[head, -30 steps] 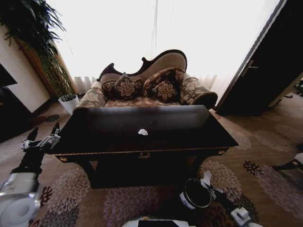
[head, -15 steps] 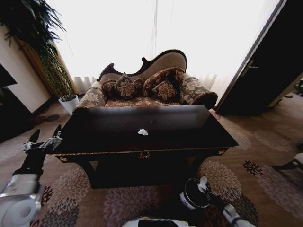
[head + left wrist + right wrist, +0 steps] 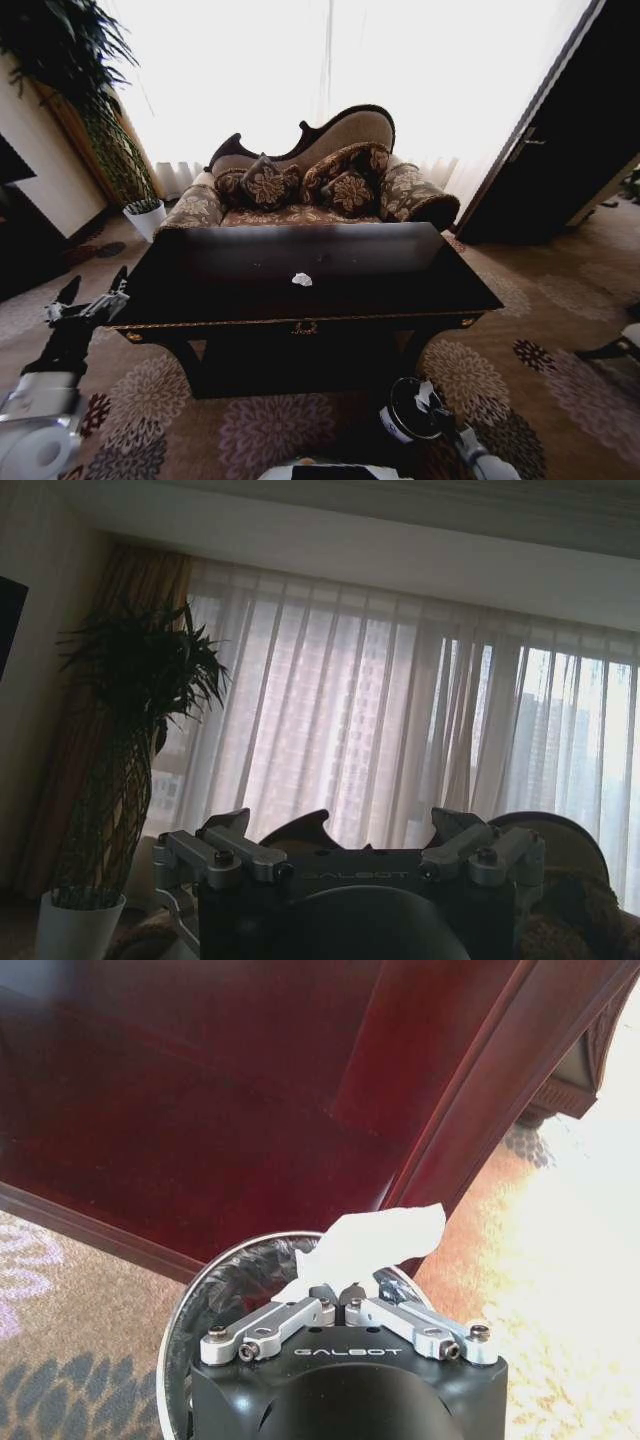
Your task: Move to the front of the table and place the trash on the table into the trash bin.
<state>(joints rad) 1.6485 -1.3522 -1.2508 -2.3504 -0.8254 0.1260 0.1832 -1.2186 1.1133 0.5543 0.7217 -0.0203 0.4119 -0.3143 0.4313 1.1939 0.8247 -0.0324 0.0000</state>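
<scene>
The right gripper (image 3: 344, 1300), pinched shut on a white paper wad (image 3: 372, 1243), has come down over the trash bin (image 3: 412, 410), so the wad can drop in.

Table (image 3: 400, 285): dark wood, glossy top reflecting light, gold-coloured trim along its front edge. Paper wad (image 3: 301, 279) on that top: white, crumpled. Second wad (image 3: 375, 1242), pinched between the right gripper (image 3: 347, 1305) fingers: white wrinkled paper. Those fingers: bare metal on a matt black housing. Trash bin (image 3: 215, 1285) below the table edge: shiny rim.
</scene>
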